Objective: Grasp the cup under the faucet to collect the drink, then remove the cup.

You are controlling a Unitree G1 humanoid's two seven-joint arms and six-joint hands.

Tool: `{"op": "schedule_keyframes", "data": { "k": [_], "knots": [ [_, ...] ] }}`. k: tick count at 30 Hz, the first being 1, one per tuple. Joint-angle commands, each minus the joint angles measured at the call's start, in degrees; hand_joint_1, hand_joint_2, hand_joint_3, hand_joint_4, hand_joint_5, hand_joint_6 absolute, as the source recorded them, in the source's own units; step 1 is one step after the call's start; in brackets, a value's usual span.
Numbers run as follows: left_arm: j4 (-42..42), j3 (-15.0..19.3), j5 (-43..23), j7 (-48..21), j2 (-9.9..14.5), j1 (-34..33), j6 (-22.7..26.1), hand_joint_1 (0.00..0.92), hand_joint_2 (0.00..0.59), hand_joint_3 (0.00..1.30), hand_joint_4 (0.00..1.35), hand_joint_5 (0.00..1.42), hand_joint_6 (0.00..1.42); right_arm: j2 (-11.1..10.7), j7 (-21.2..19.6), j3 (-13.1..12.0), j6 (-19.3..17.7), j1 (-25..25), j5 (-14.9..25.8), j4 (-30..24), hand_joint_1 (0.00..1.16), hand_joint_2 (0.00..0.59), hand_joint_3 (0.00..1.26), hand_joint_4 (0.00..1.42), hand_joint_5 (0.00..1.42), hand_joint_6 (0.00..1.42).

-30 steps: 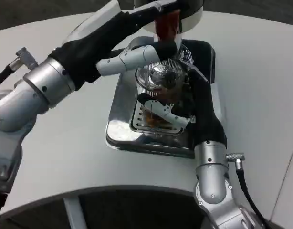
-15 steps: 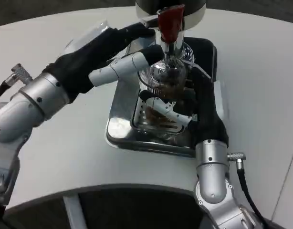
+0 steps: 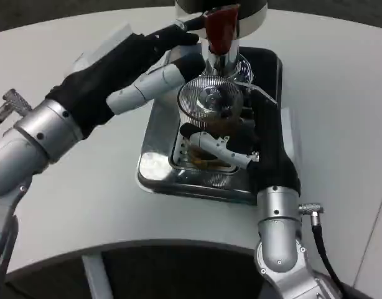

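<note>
Chrome drip tray (image 3: 155, 167) shows no readable lettering; right hand (image 3: 223, 144) grips the cup (image 3: 211, 107) beneath the faucet (image 3: 221, 28); left hand's (image 3: 155, 65) grip unclear.

Bright overhead light; steel glare

The left arm reaches diagonally from the lower left toward the top centre, its left hand (image 3: 155, 75) stretched out with fingers extended. The right arm rises from the bottom right, and the right hand (image 3: 231, 142) curls its fingers around a cup (image 3: 211, 112).
</note>
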Motion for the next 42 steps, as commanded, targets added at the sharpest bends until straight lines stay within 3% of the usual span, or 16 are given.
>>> {"op": "schedule_keyframes", "data": {
  "k": [1, 16, 27, 36, 42],
  "knots": [
    [-4.46, 2.2, -1.58, -0.68, 1.14, 2.95, 2.8, 0.0, 0.03, 0.15, 0.0, 0.09, 0.0, 0.34, 0.65, 0.53, 1.72, 2.67, -0.3, -0.06, 0.91, 0.159, 0.54, 0.6, 0.73, 0.68],
    [-14.31, 9.48, -4.73, -0.21, 2.53, 10.83, 8.66, 0.0, 0.034, 0.14, 0.0, 0.09, 0.0, 0.45, 0.47, 1.2, 2.31, 3.87, -1.05, -2.12, 0.91, 0.159, 0.58, 0.62, 0.77, 0.73],
    [-18.87, 13.93, -4.45, -0.15, 5.3, 17.58, 7.7, 0.0, 0.035, 0.14, 0.0, 0.09, 0.0, -0.31, 0.66, 1.07, 2.45, 4.44, -0.94, -4.16, 0.91, 0.159, 0.59, 0.64, 0.79, 0.76],
    [-18.87, 17.38, -5.77, -1.09, 6.83, 22.01, 6.49, 0.0, 0.033, 0.15, 0.0, 0.09, 0.0, -1.27, 2.71, 1.97, 3.43, 7.94, -1.62, -11.56, 0.91, 0.159, 0.6, 0.64, 0.8, 0.76],
    [-19.39, 17.73, -5.6, -1.95, 7.75, 24.25, 5.09, 0.0, 0.032, 0.15, 0.0, 0.09, 0.0, -1.12, 4.14, 2.51, 4.72, 10.84, -2.02, -16.45, 0.91, 0.159, 0.6, 0.64, 0.81, 0.78]
  ]
}}
